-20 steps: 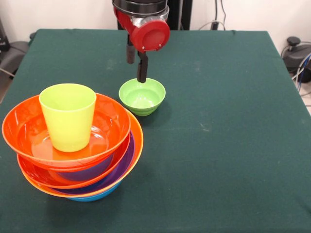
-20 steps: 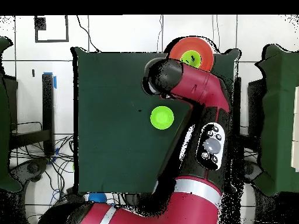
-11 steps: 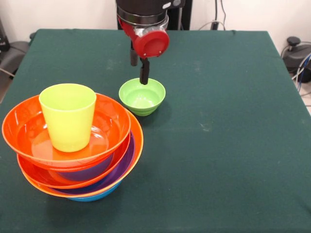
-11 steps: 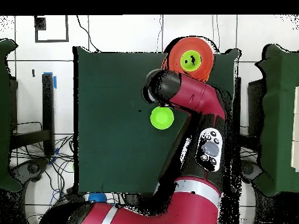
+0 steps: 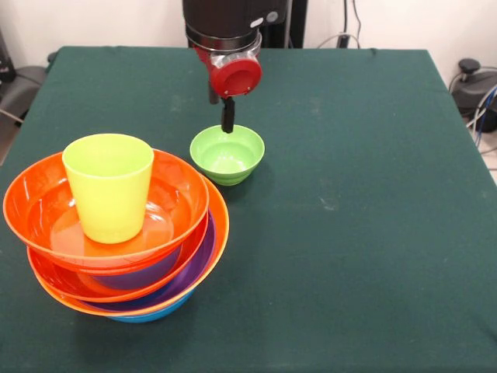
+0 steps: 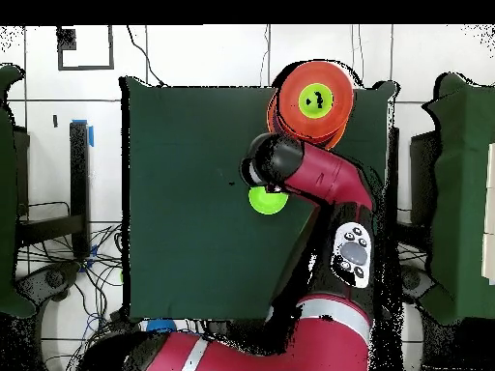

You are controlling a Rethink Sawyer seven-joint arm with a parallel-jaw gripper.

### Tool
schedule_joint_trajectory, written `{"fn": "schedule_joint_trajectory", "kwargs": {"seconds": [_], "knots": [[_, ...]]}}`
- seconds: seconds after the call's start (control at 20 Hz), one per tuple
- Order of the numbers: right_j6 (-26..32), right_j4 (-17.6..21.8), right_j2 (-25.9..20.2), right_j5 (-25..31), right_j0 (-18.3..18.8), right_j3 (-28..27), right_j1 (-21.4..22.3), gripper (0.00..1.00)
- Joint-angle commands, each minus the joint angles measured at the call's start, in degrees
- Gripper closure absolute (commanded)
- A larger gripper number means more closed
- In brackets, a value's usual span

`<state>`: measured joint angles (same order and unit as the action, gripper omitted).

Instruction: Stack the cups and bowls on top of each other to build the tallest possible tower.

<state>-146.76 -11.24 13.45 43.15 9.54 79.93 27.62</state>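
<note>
The tower point(image 5: 116, 256) stands at the table's near left: nested bowls with blue, orange, purple and red-orange rims, and a big orange bowl point(image 5: 46, 210) on top. A lime-green cup point(image 5: 109, 186) stands upright in that top bowl. The small lime-green bowl point(image 5: 227, 154) sits alone on the cloth. My gripper point(image 5: 220, 116) hangs open high over the bowl's near side, both fingers well above it. From overhead the arm covers part of the small bowl point(image 6: 261, 202), and the tower point(image 6: 311, 106) with the cup point(image 6: 315, 99) lies beyond it.
The green-clothed table point(image 5: 357, 202) stretches right of the small bowl. Off the table's right edge sit a dark object and cables point(image 5: 474, 85). The tower stands close to the table's left and near edges.
The wrist has swung in over the small green bowl and come lower. The fingertip has come lower and in toward the bowl. Bowls and cup have not moved.
</note>
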Motion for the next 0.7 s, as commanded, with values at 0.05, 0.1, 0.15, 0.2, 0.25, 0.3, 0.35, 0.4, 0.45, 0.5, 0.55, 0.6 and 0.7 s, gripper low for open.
{"fn": "schedule_joint_trajectory", "kwargs": {"seconds": [0.05, 0.1, 0.15, 0.2, 0.25, 0.3, 0.35, 0.4, 0.45, 0.5, 0.55, 0.6, 0.7], "knots": [[1.4, 1.5, -8.2, -7.7, 2.1, 5.8, -4.5, 0.00], [1.3, 1.8, -8.3, -9.0, 2.3, 6.1, -4.8, 0.00], [1.2, 1.7, -8.5, -9.7, 2.7, 6.2, -5.2, 0.00], [1.1, 1.7, -8.7, -10.8, 3.0, 6.4, -5.6, 0.00], [1.1, 1.8, -8.8, -11.4, 3.2, 6.3, -5.9, 0.00], [1.3, 1.7, -9.1, -11.9, 3.6, 6.3, -6.2, 0.00], [1.4, 1.8, -9.5, -13.3, 4.0, 6.4, -6.8, 0.00], [1.7, 1.8, -10.0, -13.6, 4.4, 6.3, -7.3, 0.00], [1.9, 2.0, -10.6, -14.8, 4.8, 6.3, -8.1, 0.00], [2.1, 2.1, -10.8, -15.3, 5.0, 6.1, -8.6, 0.00], [2.5, 2.2, -11.3, -15.7, 5.5, 6.0, -9.3, 0.00], [2.6, 2.4, -11.5, -15.7, 5.7, 5.9, -9.7, 0.00], [2.7, 2.8, -11.6, -15.6, 5.9, 6.1, -10.1, 0.00]]}}
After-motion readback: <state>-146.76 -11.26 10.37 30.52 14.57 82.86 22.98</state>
